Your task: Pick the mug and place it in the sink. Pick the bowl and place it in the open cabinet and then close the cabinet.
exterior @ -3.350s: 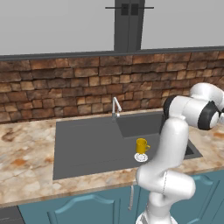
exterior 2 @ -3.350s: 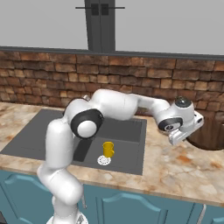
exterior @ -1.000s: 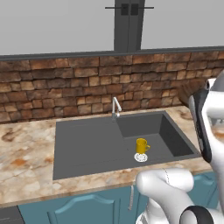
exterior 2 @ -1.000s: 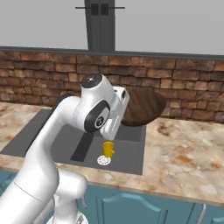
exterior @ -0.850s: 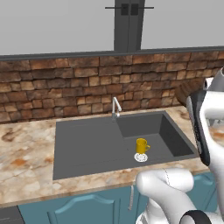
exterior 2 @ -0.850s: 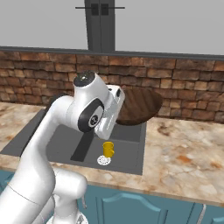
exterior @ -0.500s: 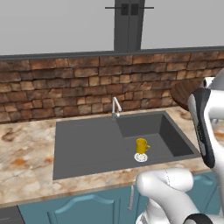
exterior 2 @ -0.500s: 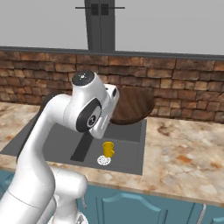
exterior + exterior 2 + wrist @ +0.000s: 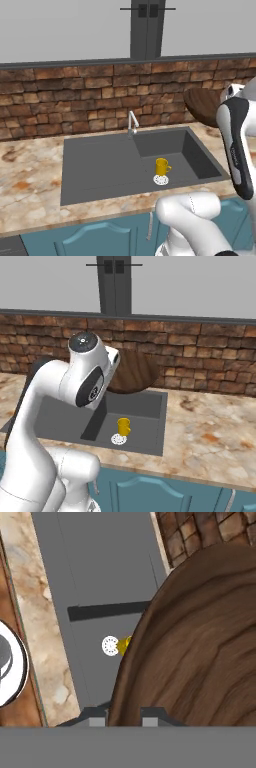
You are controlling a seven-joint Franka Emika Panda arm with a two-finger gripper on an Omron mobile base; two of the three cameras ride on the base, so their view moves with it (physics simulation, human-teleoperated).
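Bowl (image 9: pixel 131 372) hangs in the air above the sink (image 9: pixel 107 165), tipped on edge, its rim pinched in the hand (image 9: pixel 124 716), whose fingers are closed on the wooden wall as the hand view shows. Mug (image 9: pixel 161 165) stands upright on the basin floor just beside the round drain (image 9: pixel 160 180), toward the sink's right end, near the front edge of the desk (image 9: pixel 210 441).

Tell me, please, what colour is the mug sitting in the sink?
The mug is plain yellow, clearest in the left base view, beside the drain.
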